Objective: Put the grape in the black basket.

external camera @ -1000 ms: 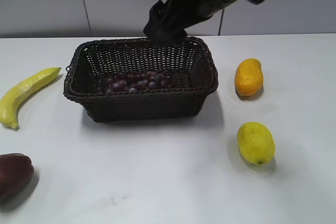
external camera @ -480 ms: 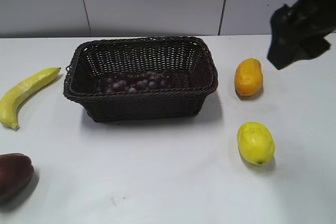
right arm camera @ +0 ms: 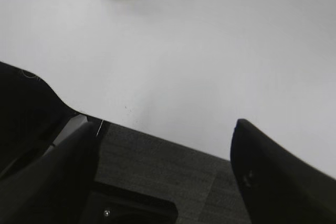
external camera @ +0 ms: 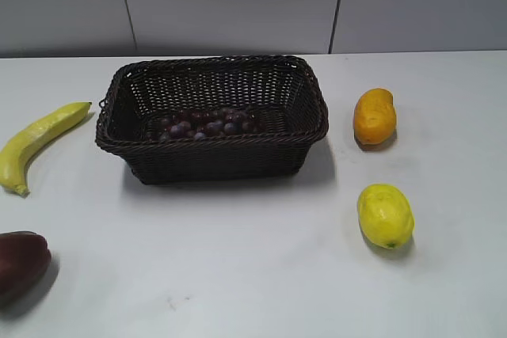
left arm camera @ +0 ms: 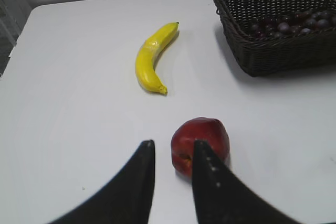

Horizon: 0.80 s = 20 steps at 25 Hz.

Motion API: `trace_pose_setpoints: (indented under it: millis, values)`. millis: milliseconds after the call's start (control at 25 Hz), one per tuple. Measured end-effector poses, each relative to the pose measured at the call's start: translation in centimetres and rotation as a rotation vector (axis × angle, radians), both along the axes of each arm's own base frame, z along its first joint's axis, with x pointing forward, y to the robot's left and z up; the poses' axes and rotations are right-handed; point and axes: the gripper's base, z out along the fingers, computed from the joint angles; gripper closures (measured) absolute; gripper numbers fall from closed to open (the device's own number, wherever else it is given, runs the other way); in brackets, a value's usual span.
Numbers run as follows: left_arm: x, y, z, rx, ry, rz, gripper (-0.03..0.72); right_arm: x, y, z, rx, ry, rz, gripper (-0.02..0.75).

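The grape (external camera: 207, 124), a bunch of small dark red-purple grapes, lies on the floor of the black basket (external camera: 214, 160) at the middle back of the table. Both also show at the top right of the left wrist view: the grape (left arm camera: 292, 24) inside the black basket (left arm camera: 273, 56). No gripper shows in the exterior view. My left gripper (left arm camera: 173, 148) is open and empty, low over the table beside a maroon fruit. My right gripper (right arm camera: 165, 129) is open and empty over the table's edge, far from the basket.
A banana (external camera: 36, 144) lies left of the basket, also in the left wrist view (left arm camera: 152, 59). A large maroon fruit (external camera: 20, 263) sits at the front left, by my left fingertips (left arm camera: 202, 142). A mango (external camera: 374, 116) and a lemon (external camera: 386, 215) lie right of the basket.
My right arm has drawn back from above the basket to the right and left the exterior view. The grape stays in the basket.
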Motion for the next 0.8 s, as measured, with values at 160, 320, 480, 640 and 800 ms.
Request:
trace_pose_setpoints:
  millis: [160, 320, 480, 640, 800]
  values:
    - [0.0, 0.0, 0.0, 0.000, 0.000, 0.000, 0.458, -1.6, -2.2, -2.1, 0.016, 0.035, -0.104, 0.143]
    - [0.0, 0.0, 0.0, 0.000, 0.000, 0.000, 0.459, -2.7, -3.7, -2.2, 0.087, -0.026, -0.196, 0.143]
    - [0.0, 0.0, 0.0, 0.000, 0.000, 0.000, 0.459, -3.9, -5.4, -1.8, 0.161, -0.135, -0.309, 0.144]
    - [0.0, 0.0, 0.0, 0.000, 0.000, 0.000, 0.459, -5.7, -6.8, -0.9, 0.208, -0.297, -0.387, 0.144]
    - [0.0, 0.0, 0.0, 0.000, 0.000, 0.000, 0.459, -7.9, -7.6, 0.1, 0.235, -0.476, -0.394, 0.144]
